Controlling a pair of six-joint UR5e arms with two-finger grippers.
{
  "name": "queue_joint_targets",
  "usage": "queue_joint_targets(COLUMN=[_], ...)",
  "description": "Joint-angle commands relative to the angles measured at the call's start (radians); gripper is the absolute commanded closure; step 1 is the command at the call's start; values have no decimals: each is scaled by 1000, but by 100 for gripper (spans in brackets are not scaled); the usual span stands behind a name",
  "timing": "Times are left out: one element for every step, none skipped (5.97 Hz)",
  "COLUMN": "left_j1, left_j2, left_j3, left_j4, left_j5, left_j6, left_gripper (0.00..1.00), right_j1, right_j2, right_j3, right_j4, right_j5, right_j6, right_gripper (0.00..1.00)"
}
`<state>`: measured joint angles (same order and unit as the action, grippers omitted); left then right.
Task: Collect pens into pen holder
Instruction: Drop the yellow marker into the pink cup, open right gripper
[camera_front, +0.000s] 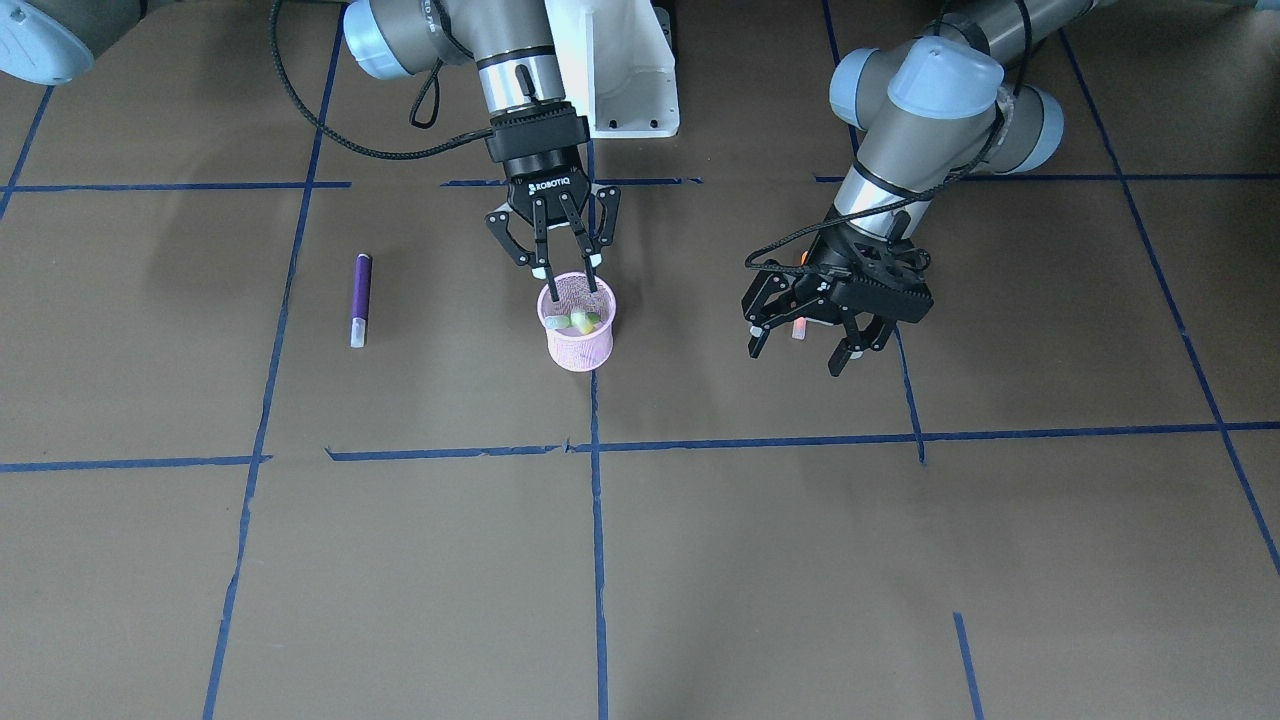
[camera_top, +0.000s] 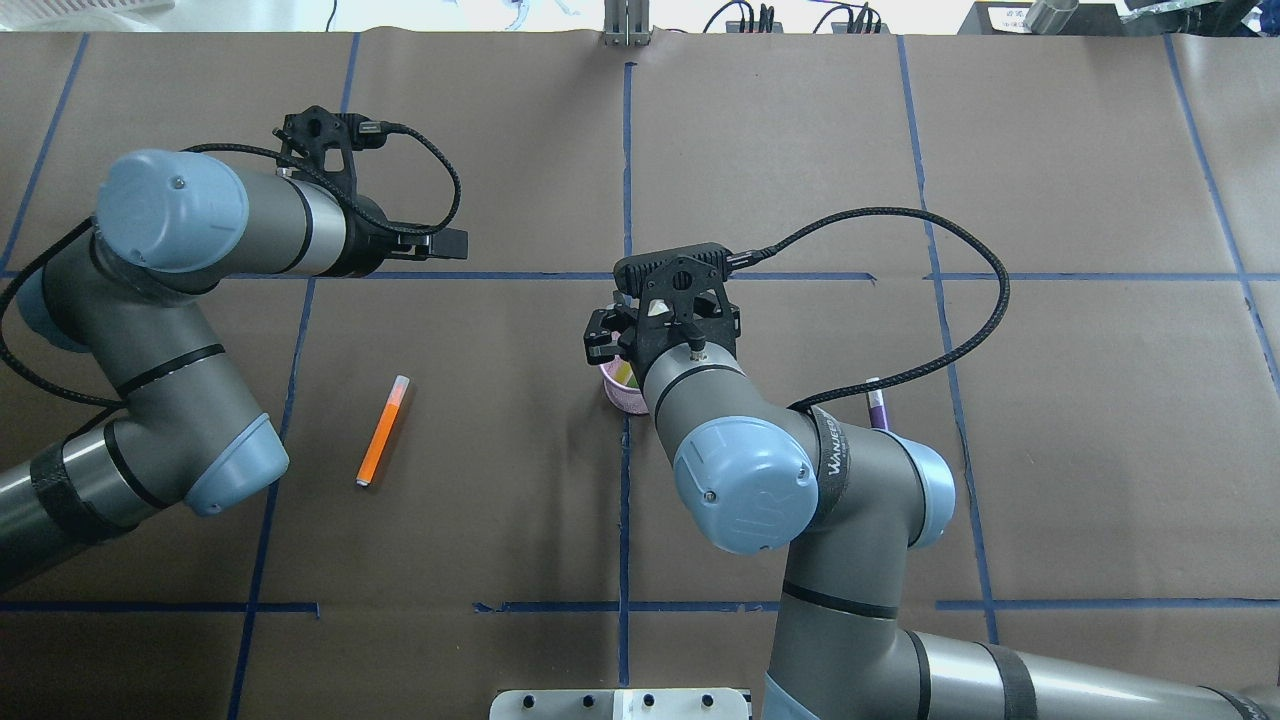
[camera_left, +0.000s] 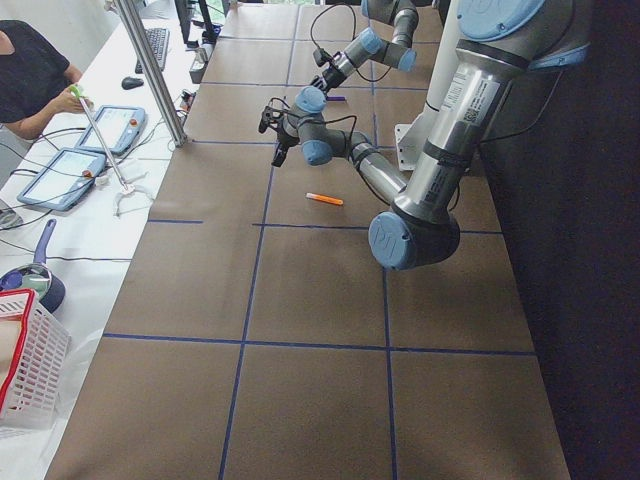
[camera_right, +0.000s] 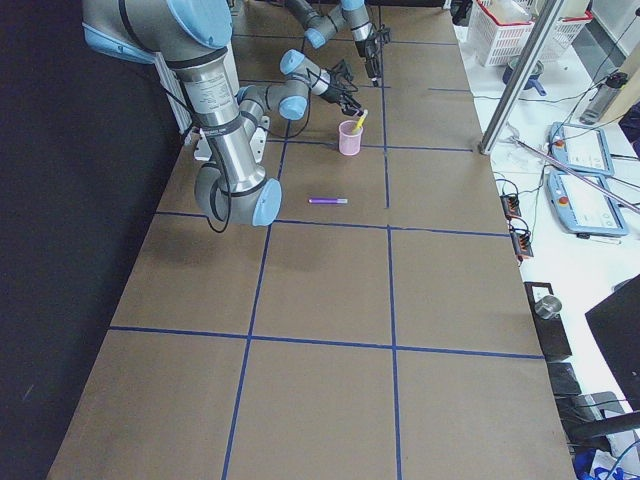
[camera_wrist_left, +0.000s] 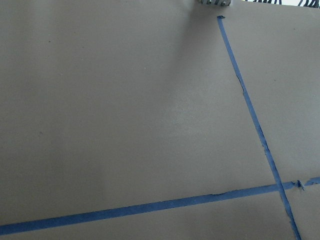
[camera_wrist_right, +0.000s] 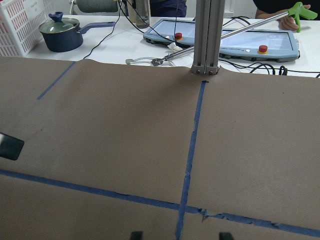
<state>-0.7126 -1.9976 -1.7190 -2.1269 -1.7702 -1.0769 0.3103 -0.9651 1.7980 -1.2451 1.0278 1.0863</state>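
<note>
The brown paper-covered surface (camera_front: 700, 560) is marked into squares by blue tape lines (camera_front: 599, 560). The right arm (camera_top: 760, 470) reaches to the middle of the surface, and the left arm (camera_top: 160, 330) bends over its own side.

The right gripper (camera_front: 571, 290) points at a slant over the pen holder (camera_front: 580, 345). Its fingers are parted less wide than the cup's mouth, with the tips above the rim, and they grip nothing. The left gripper (camera_front: 800, 355) hangs tilted above the surface with its fingers spread wide and empty.

The pink mesh pen holder stands upright on a tape line, near the middle of the surface. The green pen (camera_front: 585, 320) is inside it, leaning against the wall with its upper end poking out above the rim.

The orange pen (camera_top: 383, 430) lies flat on the left arm's side, well apart from the holder. The purple pen (camera_front: 359, 295) lies flat on the right arm's side, also well apart from the holder, pale cap end away from the robot.
</note>
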Motion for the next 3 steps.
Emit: queue_joint_targets(left_j1=[4, 5, 7], left_j2=[-1, -1, 0], left_j3=[18, 36, 41], left_j4=[-1, 4, 28], left_j5=[2, 0, -3], left_j6=[-6, 3, 6], left_gripper=[0, 0, 0], right_j1=[12, 63, 119], right_j2=[2, -4, -33], right_j3=[56, 67, 78], right_j4=[-2, -2, -4], right_j5=[38, 155, 252], right_j6=[6, 13, 20], right_gripper=[0, 0, 0])
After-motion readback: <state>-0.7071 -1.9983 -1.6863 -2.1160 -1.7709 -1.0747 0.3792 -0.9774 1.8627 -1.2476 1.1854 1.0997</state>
